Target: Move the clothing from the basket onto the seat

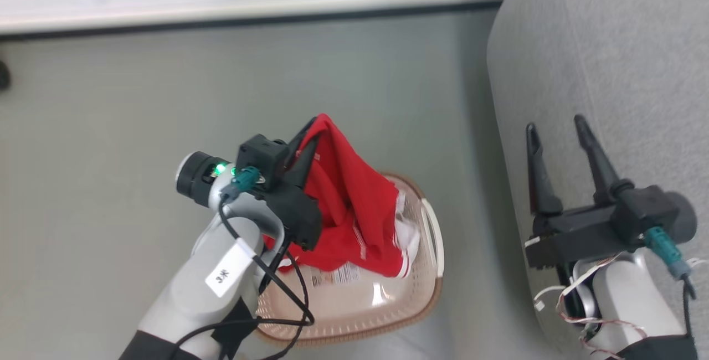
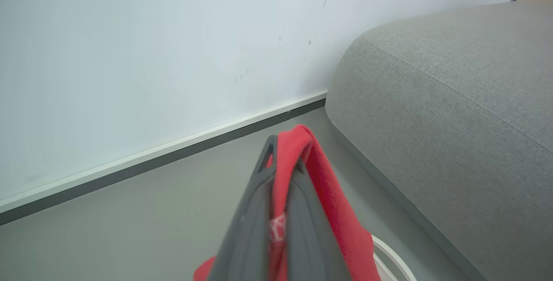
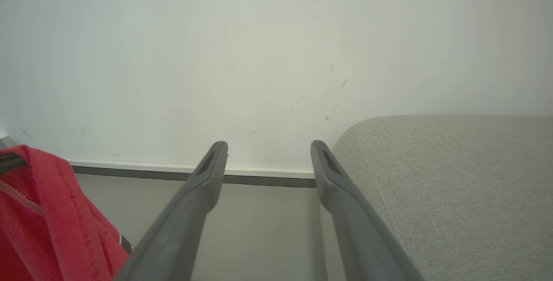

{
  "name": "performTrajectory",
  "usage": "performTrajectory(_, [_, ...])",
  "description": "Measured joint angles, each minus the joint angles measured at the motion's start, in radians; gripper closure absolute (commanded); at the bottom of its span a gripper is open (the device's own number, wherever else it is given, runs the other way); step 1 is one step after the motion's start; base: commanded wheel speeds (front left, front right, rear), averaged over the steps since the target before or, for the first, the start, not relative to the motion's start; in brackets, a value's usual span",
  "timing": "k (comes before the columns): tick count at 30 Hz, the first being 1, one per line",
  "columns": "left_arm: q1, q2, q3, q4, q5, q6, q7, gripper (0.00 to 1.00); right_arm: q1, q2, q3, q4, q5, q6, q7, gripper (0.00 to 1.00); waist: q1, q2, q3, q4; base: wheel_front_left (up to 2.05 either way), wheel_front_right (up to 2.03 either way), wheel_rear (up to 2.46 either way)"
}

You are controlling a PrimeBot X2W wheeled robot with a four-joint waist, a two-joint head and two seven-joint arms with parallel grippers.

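Right now the clothing hangs as a red drape with white trim. It is pinched at its top fold and its long axis runs down from there, with the lower end bunched inside the basket. I cannot tell whether the bundle is one garment or two. My left end effector is clamped on that top fold, and the left wrist view shows red fabric squeezed between the closed fingers. The seat lies to the right of the drape, across a strip of floor beside the basket. I judge the carry goes rightward and must lift the trailing hem clear of the rim. My right end effector is nearer the seat, over its edge, spread wide and empty.
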State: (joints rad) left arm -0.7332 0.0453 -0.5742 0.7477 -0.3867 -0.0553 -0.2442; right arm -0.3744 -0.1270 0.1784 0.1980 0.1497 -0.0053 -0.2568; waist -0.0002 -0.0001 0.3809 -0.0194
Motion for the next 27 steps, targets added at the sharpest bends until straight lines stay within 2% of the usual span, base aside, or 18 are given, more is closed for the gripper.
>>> performTrajectory(8, [0.000, 0.029, 0.046, -0.018, -0.038, -0.008, -0.005, 1.00, 0.051, 0.025, 0.024, 0.073, 0.009, 0.016, 0.000, 0.00, 0.0000, 0.0000, -0.139, 0.012, 0.00, 0.00, 0.00])
performTrajectory(14, [0.001, 0.029, 0.056, -0.024, -0.052, -0.016, -0.005, 1.00, 0.096, 0.030, 0.037, 0.110, 0.011, 0.025, 0.000, 0.00, -0.0001, 0.0000, -0.231, 0.007, 0.00, 0.00, 0.00])
performTrajectory(27, [0.052, 0.015, 0.043, -0.030, -0.070, -0.025, -0.004, 1.00, 0.184, 0.034, 0.108, 0.180, 0.012, 0.076, 0.000, 0.00, 0.0000, 0.0000, -0.416, -0.003, 0.00, 0.00, 0.00])
